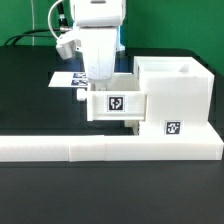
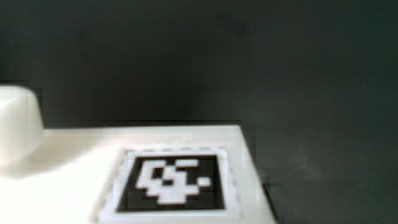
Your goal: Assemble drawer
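Note:
The large white housing [image 1: 178,90] stands at the exterior view's right, with a tag [image 1: 173,127] low on its front. One small white tray [image 1: 115,103] with a tag on its face sits against the housing's left side. My gripper [image 1: 100,78] hangs straight down over the tray's far left edge, and its fingertips are hidden behind the tray wall. The wrist view shows no fingers. It shows only a blurred white surface with a black-and-white tag [image 2: 175,180] and a rounded white shape [image 2: 15,125] beside it. A second tray is not clearly visible.
A long low white L-shaped wall [image 1: 100,149] runs along the front, with the housing resting against it. The marker board [image 1: 68,78] lies on the black table behind the gripper, at the exterior view's left.

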